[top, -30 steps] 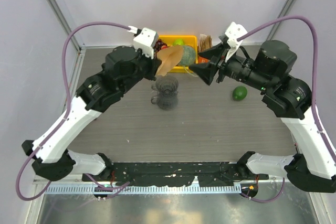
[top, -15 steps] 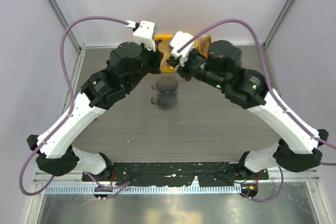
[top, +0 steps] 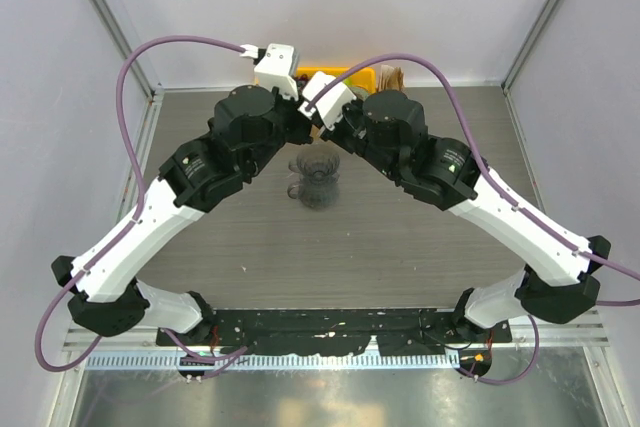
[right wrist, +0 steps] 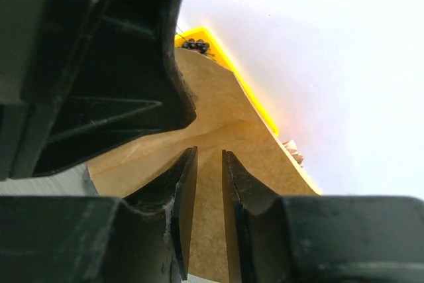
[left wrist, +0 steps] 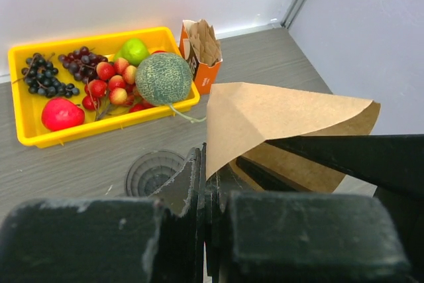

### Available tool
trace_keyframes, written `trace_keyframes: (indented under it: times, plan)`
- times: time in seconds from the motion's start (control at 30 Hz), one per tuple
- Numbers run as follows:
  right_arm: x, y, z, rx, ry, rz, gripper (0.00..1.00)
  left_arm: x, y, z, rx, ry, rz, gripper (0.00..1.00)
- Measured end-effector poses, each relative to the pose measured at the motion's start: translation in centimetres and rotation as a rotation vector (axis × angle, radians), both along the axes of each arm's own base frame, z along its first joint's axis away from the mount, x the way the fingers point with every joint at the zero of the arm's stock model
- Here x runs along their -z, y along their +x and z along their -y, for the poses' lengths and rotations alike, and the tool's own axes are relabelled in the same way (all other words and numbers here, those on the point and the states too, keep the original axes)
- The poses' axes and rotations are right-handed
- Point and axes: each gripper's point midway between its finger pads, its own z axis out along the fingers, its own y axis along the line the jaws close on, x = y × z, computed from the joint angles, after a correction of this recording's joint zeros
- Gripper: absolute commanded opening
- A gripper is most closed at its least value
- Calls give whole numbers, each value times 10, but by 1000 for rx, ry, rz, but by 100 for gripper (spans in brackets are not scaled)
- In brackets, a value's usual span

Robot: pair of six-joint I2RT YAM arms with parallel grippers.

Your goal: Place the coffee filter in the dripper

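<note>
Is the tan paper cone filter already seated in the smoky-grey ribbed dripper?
No, the left gripper holds the filter aloft, clear of the empty dripper.

The coffee filter (left wrist: pixel 285 120) is plain tan-brown paper, paler on its lit upper flap and darker inside the fold. The dripper (top: pixel 315 175) is see-through smoky grey with fine ribs. The left tool (left wrist: pixel 205 164) and right tool (right wrist: pixel 205 157) are matt black. The left arm (top: pixel 130 237) and right arm (top: pixel 530 227) are white with black joints, and the cables (top: pixel 130 77) are purple.

At the far edge the tray (left wrist: pixel 86 39) is bright yellow. It holds:
- a netted grey-green melon (left wrist: pixel 163 79)
- a red fruit (left wrist: pixel 61 114)
- dark purple grapes (left wrist: pixel 38 81)
- small red-and-yellow fruits (left wrist: pixel 109 87)
- a bright green fruit (left wrist: pixel 134 51)

The box (left wrist: pixel 211 77) is orange and holds brown papers (left wrist: pixel 202 41). The surface (left wrist: pixel 278 57) is grey-brown with a wood grain.
</note>
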Motion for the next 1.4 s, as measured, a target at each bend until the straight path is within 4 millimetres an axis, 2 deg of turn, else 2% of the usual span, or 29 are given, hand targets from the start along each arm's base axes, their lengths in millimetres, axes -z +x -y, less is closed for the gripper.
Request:
trace_keyframes:
  times: [0.2, 0.33, 0.47, 0.57, 0.67, 0.8, 0.97, 1.07, 1.17, 1.23, 1.33, 1.4]
  plan:
    - [10, 3, 11, 34, -31, 43, 29, 2, -6, 2, 19, -40, -26, 0]
    - [15, 3, 16, 42, -52, 65, 41, 1, -11, 2, 36, -65, -36, 0]
    - [14, 1, 17, 31, -61, 75, 41, 3, -14, 3, 49, -73, -45, 0]
    - [12, -5, 15, -5, -50, 62, 46, 4, -14, 4, 49, -73, -49, 0]
    - [-2, -17, 10, -73, 1, 33, 53, 6, -13, 3, 45, -63, -48, 0]
    - [-41, -43, 13, -174, 109, 32, 62, 18, -12, -5, 40, -29, -61, 0]
    - [-73, -79, 45, -248, 209, 52, 70, 34, -10, -20, 58, 13, -112, 0]
    - [-82, -85, 67, -231, 254, 50, 73, 44, -15, -27, 97, 63, -155, 0]
    - [-81, -76, 88, -165, 292, 18, 77, 50, -24, -29, 155, 108, -198, 2]
    - [-75, -68, 94, -130, 310, -21, 80, 58, -29, -28, 203, 132, -238, 5]
    - [-55, -60, 94, -101, 307, -106, 89, 79, -33, -26, 266, 158, -340, 5]
    - [-41, -55, 90, -93, 294, -161, 92, 93, -31, -25, 291, 173, -415, 4]
